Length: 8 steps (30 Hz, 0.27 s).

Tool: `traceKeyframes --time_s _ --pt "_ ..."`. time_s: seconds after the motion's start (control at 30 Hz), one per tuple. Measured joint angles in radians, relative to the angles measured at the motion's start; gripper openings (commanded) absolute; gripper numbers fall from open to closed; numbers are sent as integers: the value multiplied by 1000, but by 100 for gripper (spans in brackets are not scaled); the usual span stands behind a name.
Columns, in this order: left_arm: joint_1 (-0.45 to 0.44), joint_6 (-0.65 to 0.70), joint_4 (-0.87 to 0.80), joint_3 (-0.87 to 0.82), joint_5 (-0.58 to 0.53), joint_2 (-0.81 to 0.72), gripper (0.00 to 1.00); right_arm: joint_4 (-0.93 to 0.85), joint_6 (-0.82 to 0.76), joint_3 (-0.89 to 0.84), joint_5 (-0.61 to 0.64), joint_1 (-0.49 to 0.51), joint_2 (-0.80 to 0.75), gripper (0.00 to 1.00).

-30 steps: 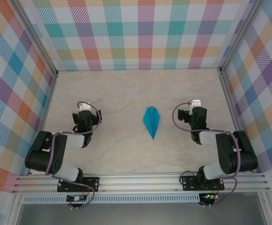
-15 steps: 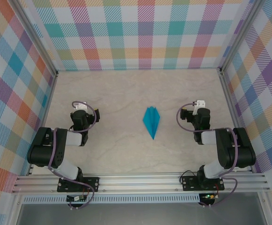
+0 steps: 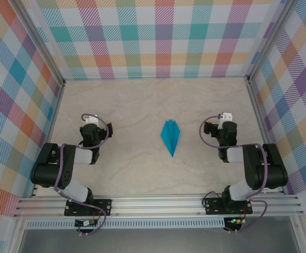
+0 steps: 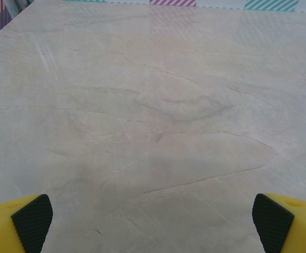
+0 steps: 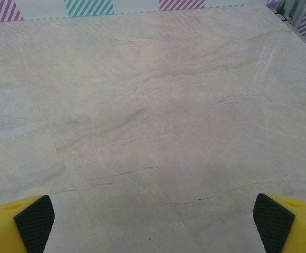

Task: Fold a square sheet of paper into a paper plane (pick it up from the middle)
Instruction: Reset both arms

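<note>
Our paper plane (image 3: 170,137) sits mid-tabletop (image 3: 142,100), nose to the near edge, left hand (image 4: 153,224) and right hand (image 5: 153,224) both spread wide and empty, so we figure a careless low sweep could crumple it.

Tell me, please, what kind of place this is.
Probably a robot test booth, not a home: checked panels wall in a marble-look table, the left arm and right arm are bolted to a metal rail, and a paper plane lies between them.
</note>
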Motion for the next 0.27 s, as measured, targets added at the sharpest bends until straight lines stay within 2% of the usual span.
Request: traceKeyframes --time_s 0.27 --pt "0 0 0 0 0 0 100 0 7 0 0 0 0 100"
